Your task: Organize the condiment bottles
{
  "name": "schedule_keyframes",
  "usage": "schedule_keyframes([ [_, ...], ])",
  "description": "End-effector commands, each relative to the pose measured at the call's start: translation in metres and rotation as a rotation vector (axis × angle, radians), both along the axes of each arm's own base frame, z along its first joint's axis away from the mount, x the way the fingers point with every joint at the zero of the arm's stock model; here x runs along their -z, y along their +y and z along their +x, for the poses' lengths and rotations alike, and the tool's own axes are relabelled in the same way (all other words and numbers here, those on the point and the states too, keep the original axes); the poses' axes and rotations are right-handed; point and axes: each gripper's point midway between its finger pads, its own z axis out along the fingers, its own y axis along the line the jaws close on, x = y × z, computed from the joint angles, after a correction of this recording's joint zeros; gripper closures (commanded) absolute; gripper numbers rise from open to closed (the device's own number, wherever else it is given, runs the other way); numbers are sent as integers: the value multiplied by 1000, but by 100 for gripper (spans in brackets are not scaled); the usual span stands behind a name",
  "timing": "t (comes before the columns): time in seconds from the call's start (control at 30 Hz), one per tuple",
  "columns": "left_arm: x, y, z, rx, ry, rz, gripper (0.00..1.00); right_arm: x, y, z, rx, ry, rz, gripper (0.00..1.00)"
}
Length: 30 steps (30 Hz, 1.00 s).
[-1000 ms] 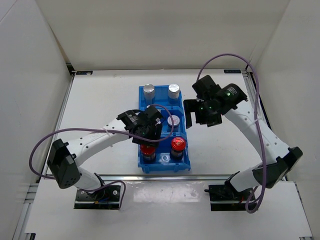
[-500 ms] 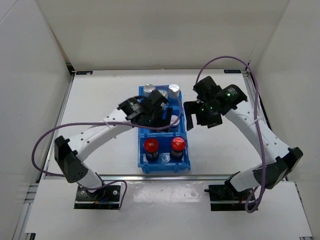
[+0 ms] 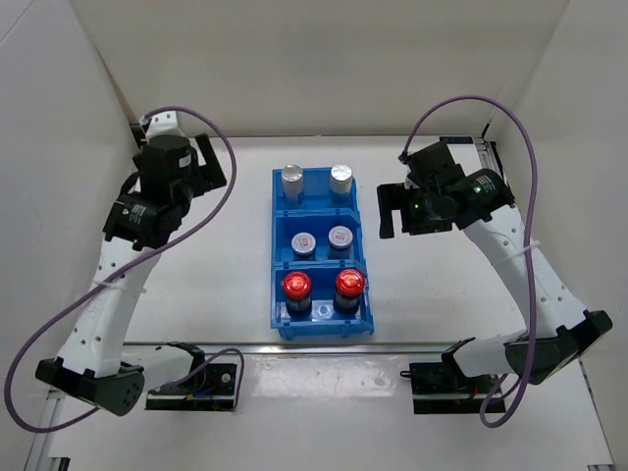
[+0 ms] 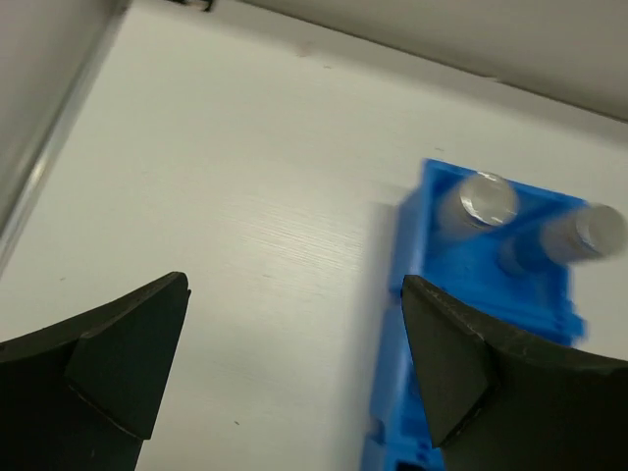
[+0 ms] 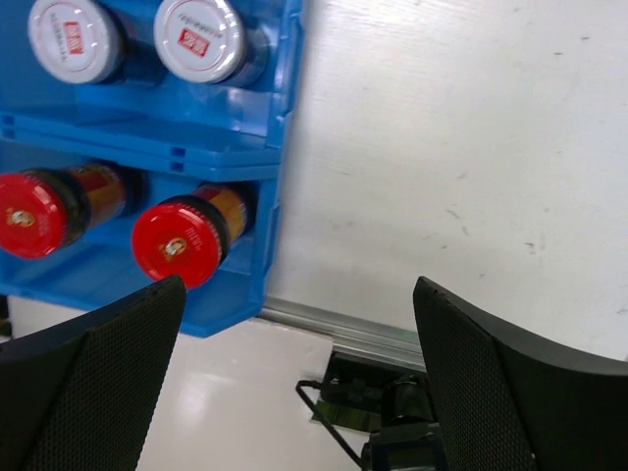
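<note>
A blue three-compartment bin [image 3: 275,257] holds six bottles. Two plain silver-capped bottles [image 3: 293,177] [image 3: 340,176] stand in the far compartment, two short red-marked silver caps [image 3: 304,242] [image 3: 340,236] in the middle, two red-capped brown bottles [image 3: 296,287] [image 3: 349,283] in the near one. My left gripper [image 3: 211,162] is open and empty, high at the far left, away from the bin; its view shows the bin's far end [image 4: 432,294] and the silver caps [image 4: 489,199]. My right gripper [image 3: 385,210] is open and empty, right of the bin; its view shows red caps [image 5: 180,243] and marked caps [image 5: 200,39].
White walls enclose the table on the left, back and right. A metal rail [image 3: 324,345] runs along the near edge, with the arm bases [image 3: 191,385] [image 3: 446,383] below it. The left wall's foot [image 4: 49,147] shows in the left wrist view.
My left arm has lifted off the bin and swung far to the back left, leaving both marked-cap bottles in the middle compartment. My right gripper has drawn back slightly to the right.
</note>
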Motion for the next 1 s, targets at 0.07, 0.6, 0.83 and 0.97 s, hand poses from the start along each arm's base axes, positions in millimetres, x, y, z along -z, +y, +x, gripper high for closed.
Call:
schedule_keyframes([
  [0.07, 28, 63, 5, -273, -98, 45, 0, -13, -24, 24, 90, -89, -90, 0],
  [0.6, 162, 99, -21, -477, -46, 65, 0, 14, -71, 3, 175, -82, -272, 0],
  [0.83, 221, 55, 16, -106, -231, 198, 0, -6, -72, 18, 187, -127, -300, 0],
  [0.97, 246, 60, 14, -156, -264, 156, 0, -7, -70, 26, 192, -127, -313, 0],
])
